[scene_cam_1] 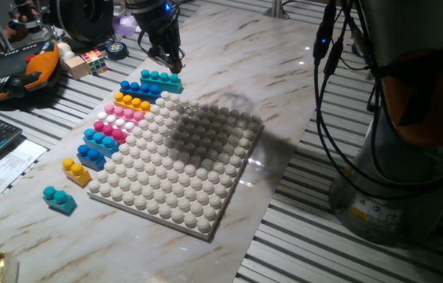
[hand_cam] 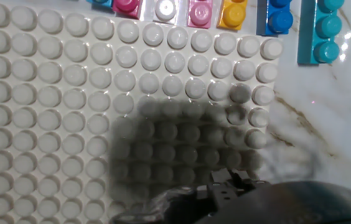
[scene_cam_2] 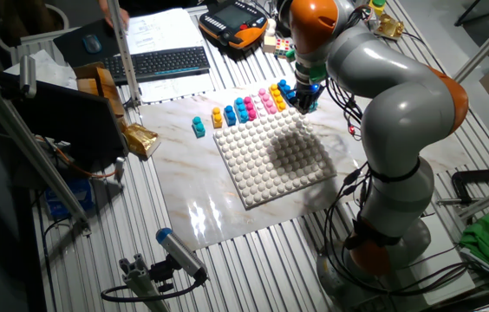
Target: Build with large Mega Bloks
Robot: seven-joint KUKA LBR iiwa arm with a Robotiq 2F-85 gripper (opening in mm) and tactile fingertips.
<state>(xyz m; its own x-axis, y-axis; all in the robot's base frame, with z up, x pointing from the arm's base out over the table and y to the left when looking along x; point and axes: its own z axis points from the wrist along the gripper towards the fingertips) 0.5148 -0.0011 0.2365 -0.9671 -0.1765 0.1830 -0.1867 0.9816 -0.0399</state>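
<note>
**Robot arm above a row of Mega Bloks**

A white studded baseplate (scene_cam_1: pixel 178 161) lies on a marble desk (scene_cam_1: pixel 300 86). Along its far-left edge sits a row of bricks: a teal brick (scene_cam_1: pixel 160 80), blue brick (scene_cam_1: pixel 139 88), yellow brick (scene_cam_1: pixel 131 102), pink brick (scene_cam_1: pixel 124 114) and magenta brick (scene_cam_1: pixel 108 128). A small teal brick (scene_cam_1: pixel 60 199) sits apart. The gripper (scene_cam_1: pixel 173 61) hangs high above the baseplate; its fingers are not spread. No readable writing shows.
</note>
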